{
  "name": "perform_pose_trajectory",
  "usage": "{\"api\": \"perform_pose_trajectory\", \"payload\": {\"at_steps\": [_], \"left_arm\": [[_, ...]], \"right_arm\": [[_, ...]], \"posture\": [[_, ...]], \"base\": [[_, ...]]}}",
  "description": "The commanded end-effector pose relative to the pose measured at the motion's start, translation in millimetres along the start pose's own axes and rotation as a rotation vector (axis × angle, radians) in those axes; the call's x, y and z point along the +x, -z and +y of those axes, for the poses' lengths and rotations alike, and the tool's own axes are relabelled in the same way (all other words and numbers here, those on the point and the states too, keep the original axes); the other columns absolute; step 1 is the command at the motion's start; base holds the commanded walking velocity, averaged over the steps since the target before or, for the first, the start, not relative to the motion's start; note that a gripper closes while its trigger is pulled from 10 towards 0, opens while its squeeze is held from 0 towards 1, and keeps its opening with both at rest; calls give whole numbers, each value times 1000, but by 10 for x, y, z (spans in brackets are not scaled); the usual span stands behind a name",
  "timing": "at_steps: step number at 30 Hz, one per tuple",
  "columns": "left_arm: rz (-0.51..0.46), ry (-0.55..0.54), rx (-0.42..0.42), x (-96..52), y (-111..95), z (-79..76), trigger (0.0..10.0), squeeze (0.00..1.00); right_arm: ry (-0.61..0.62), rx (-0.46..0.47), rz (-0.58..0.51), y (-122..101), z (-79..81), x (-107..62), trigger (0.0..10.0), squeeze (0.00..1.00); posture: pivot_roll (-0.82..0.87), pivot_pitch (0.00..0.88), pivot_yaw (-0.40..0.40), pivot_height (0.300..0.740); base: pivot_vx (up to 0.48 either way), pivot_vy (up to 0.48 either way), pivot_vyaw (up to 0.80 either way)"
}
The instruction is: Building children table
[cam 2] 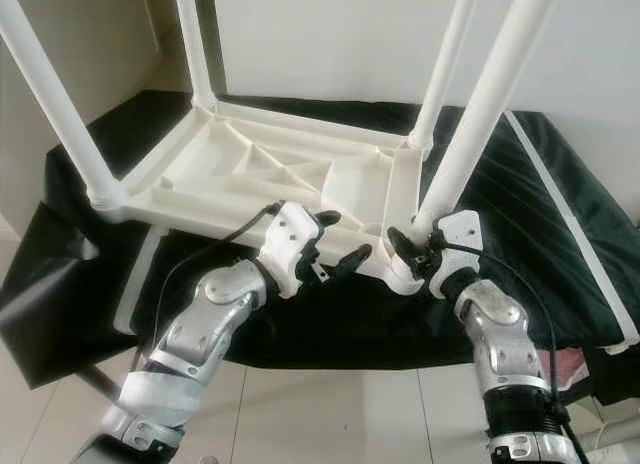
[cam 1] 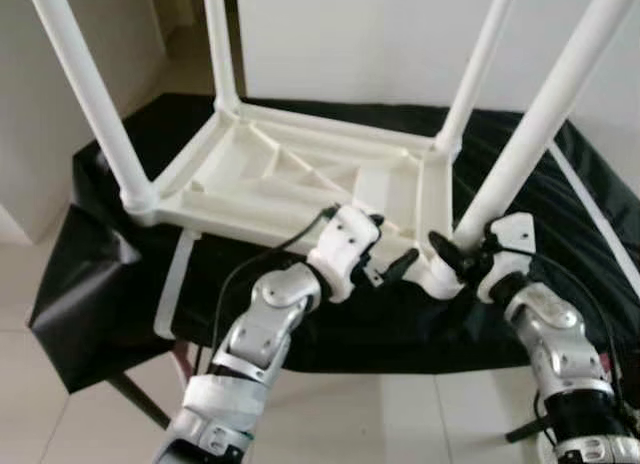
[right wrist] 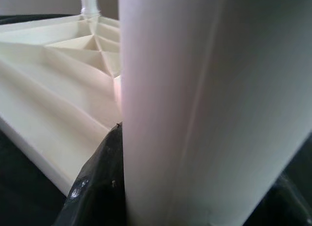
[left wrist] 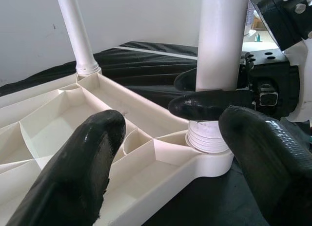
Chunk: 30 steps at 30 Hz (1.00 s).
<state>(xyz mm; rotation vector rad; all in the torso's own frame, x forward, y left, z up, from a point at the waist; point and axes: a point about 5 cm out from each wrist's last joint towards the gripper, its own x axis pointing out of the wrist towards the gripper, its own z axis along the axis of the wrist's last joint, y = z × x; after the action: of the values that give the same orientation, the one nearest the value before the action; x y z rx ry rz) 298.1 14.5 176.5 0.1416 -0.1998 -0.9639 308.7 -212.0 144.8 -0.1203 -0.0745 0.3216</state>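
Lying upside down on the black-draped bench (cam 1: 100,284), the light, stiff, slippery table (cam 1: 300,179) is being gripped by the right gripper (cam 1: 462,256) low on its near-corner leg (cam 1: 530,134), the best hold, while the left gripper (cam 1: 385,254) is hovering wide open beside.

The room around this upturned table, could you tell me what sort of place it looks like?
Probably a room in a home: pale tiled floor, plain white wall, and the white plastic children's table lying upside down on a black-covered surface.

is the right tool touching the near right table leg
Touching. In the left wrist view the right tool's fingers wrap the leg just above its socket.
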Motion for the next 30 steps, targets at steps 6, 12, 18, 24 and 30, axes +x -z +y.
{"api": "perform_pose_trajectory", "payload": {"at_steps": [6,12,18,24,30], "left_arm": [[6,-11,-2,5,15,-19,10000,0],[4,-1,-4,23,11,-26,10000,0],[2,2,-3,38,8,-25,10000,0],[-8,1,-5,66,-5,-29,10000,0],[-10,-14,-1,61,-13,-1,10000,0]], "right_arm": [[353,83,137,246,82,-33,10000,0],[473,123,160,285,190,-27,10000,0],[663,198,167,282,335,-4,10000,0],[655,228,172,202,645,131,10000,0],[637,232,140,162,629,129,10000,0]], "posture": [[-68,27,-19,740],[-71,25,-15,740],[-74,16,-16,740],[-71,5,-21,740],[-61,3,-29,740]], "base": [[0,0,0],[0,0,0],[0,0,0],[0,0,0],[0,0,0]]}}
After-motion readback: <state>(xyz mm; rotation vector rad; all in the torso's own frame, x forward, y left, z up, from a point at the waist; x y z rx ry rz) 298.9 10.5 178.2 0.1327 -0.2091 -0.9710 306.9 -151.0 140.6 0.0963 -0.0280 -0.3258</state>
